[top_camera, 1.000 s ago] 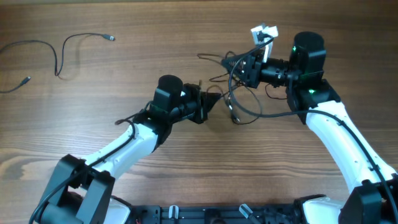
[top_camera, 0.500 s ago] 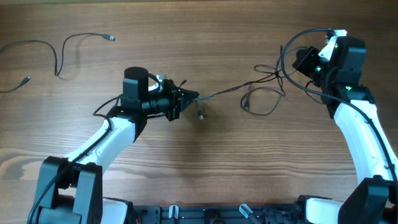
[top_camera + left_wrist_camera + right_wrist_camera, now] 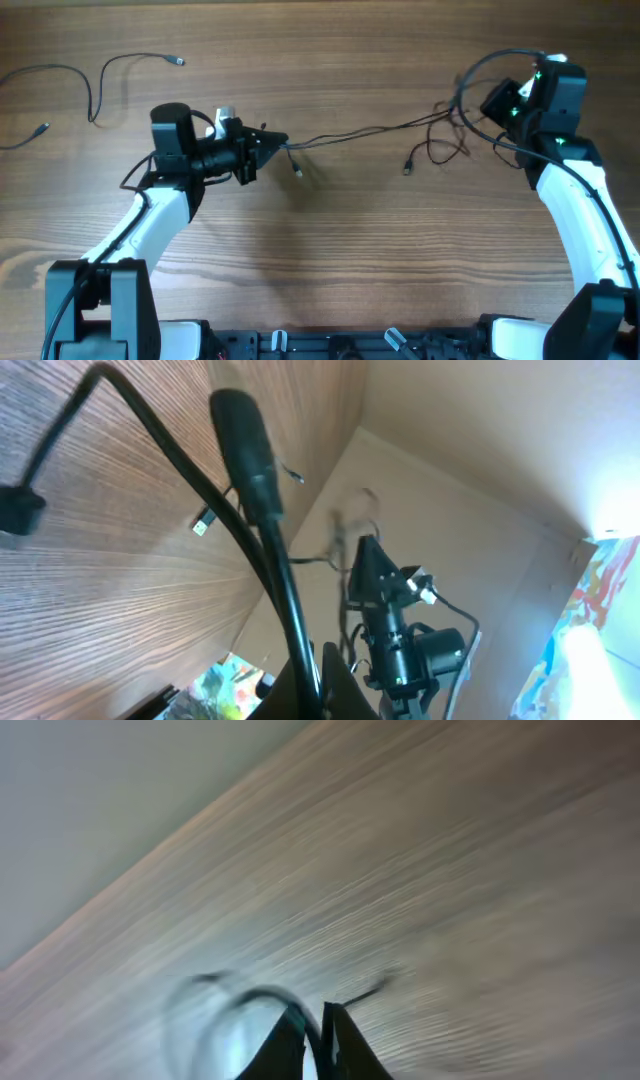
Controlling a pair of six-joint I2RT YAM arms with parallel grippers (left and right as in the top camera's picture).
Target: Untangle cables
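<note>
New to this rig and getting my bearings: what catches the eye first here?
A black cable stretches over the wooden table from the left claw to the right claw, the left one shut on it, the right one slightly open. Tangled loops sag near the right claw. A separate cable lies alone at the table's far left.

The wood-grain table carries two loose strands at about 10 o'clock. A long cable runs in from the left edge, loops, and ends in a silver-tipped plug toward 11 o'clock, with a shorter cable lying just beside it toward 9. Whether the stretched cables between centre and 2 o'clock touch the wood cannot be told.
</note>
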